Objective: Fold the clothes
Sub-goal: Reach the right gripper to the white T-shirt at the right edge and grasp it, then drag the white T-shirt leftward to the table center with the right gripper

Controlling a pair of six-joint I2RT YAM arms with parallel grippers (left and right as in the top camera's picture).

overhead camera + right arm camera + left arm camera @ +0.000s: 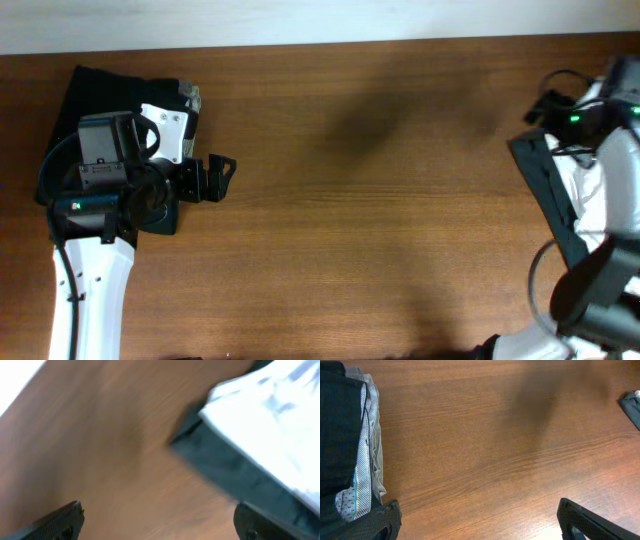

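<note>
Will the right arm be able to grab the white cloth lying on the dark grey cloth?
Probably yes: the right gripper is open, the white cloth lies just ahead, only bare table and the dark grey cloth's edge between.

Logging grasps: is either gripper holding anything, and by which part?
Nothing is held; the left gripper and right gripper are both open and empty.

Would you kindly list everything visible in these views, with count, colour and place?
table: one, brown wood, under everything
folded stack: one, black on top, striped and grey layers below, table's left end
white garment: one, white, right end, lying on the dark grey garment
dark grey garment: one, dark grey, right end
left gripper: one, black, open, empty, over bare wood beside the stack
right gripper: one, black, open, empty, near the right-end garments
</note>
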